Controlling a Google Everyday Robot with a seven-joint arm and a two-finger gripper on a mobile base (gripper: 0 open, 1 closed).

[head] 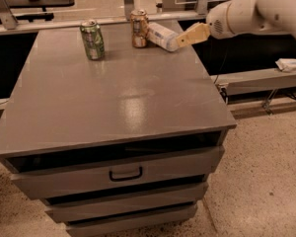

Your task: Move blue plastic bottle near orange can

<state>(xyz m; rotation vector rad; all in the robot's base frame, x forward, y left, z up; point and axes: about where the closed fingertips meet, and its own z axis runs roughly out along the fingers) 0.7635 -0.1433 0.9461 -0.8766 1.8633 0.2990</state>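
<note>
The blue plastic bottle lies on its side at the back of the grey table, its left end right beside the upright orange can, touching it or nearly so. My gripper reaches in from the right on the white arm and sits at the bottle's right end, raised over the table's back right corner. It is open and does not hold the bottle.
A green drink can stands upright at the back left of the table, left of the orange can. The table has drawers in front. A metal rail runs behind it. A lower shelf with a white cloth is on the right.
</note>
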